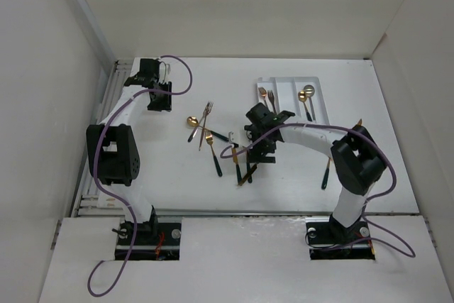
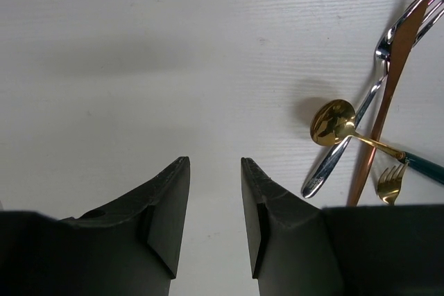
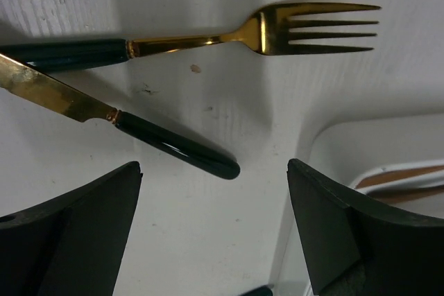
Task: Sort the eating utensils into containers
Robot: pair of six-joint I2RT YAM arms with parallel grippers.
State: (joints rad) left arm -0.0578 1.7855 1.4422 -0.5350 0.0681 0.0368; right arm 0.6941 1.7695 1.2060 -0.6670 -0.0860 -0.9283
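Several eating utensils lie loose on the table: a gold spoon (image 1: 191, 122), a silver fork (image 1: 206, 111), a green-handled gold fork (image 1: 213, 152) and others under my right arm. The white tray (image 1: 320, 108) at the back right holds forks (image 1: 267, 97) in its left compartment and a gold spoon (image 1: 306, 97) in the right one. My right gripper (image 1: 261, 140) is open wide and empty, low over a dark-handled knife (image 3: 173, 147), next to a gold fork (image 3: 277, 31) and the tray's corner (image 3: 374, 143). My left gripper (image 1: 157, 101) is open and empty over bare table (image 2: 215, 171).
In the left wrist view a gold spoon (image 2: 333, 121), silver fork (image 2: 350, 133), rose-gold knife (image 2: 388, 81) and gold fork head (image 2: 390, 184) lie crossed at the right. One more dark-handled utensil (image 1: 326, 172) lies partly under my right arm. White walls surround the table.
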